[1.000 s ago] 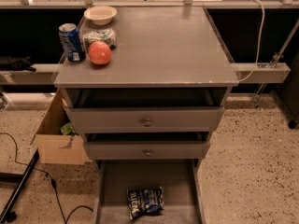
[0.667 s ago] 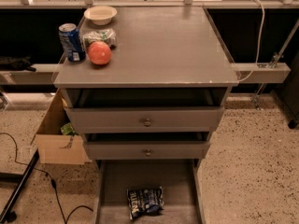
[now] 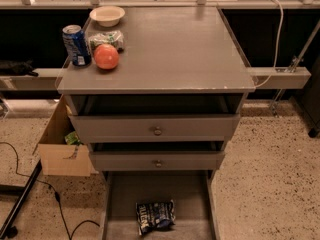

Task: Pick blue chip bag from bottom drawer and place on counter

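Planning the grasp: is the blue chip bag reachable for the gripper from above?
Probably yes: the bottom drawer stands open, blue chip bag uncovered; the gripper is out of view.

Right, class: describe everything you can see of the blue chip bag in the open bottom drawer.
The blue chip bag is a small, crumpled dark-blue packet, foil-like, with white lettering and pale patches. It lies flat and slightly askew on the grey floor of the pulled-out bottom drawer, toward its front, clear of both side walls. Only the drawer floor touches it. The gripper is not in view.
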### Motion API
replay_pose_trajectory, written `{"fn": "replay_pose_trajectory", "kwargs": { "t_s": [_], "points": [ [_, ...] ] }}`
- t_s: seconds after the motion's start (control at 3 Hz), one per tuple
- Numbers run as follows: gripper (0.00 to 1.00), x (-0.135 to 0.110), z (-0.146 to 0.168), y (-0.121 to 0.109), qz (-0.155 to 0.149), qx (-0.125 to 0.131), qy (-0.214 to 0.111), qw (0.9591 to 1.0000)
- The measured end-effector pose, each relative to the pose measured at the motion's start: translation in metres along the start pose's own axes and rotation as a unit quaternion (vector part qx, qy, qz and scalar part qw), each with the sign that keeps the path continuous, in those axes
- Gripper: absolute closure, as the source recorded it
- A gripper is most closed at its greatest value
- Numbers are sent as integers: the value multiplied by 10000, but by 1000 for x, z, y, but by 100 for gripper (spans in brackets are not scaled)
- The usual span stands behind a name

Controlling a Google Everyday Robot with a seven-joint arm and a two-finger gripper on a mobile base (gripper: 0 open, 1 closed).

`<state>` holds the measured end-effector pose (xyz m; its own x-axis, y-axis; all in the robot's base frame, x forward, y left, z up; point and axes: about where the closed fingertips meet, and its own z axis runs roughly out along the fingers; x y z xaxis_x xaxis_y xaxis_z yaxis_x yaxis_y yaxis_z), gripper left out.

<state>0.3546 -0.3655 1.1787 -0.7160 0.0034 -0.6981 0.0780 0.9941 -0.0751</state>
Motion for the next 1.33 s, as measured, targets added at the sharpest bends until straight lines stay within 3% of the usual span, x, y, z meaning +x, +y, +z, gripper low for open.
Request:
{"fn": "replay_pose_trajectory", "kwargs": {
  "t_s": [0.33,0.67,1.33],
  "points": [
    [0,-27,6,-15,-38,210,-155,9997],
    [0,-27,6,-15,-38,210,-155,9997],
    [0,-25,-10,83,-671,-168,-226,9973]
  ]
}}
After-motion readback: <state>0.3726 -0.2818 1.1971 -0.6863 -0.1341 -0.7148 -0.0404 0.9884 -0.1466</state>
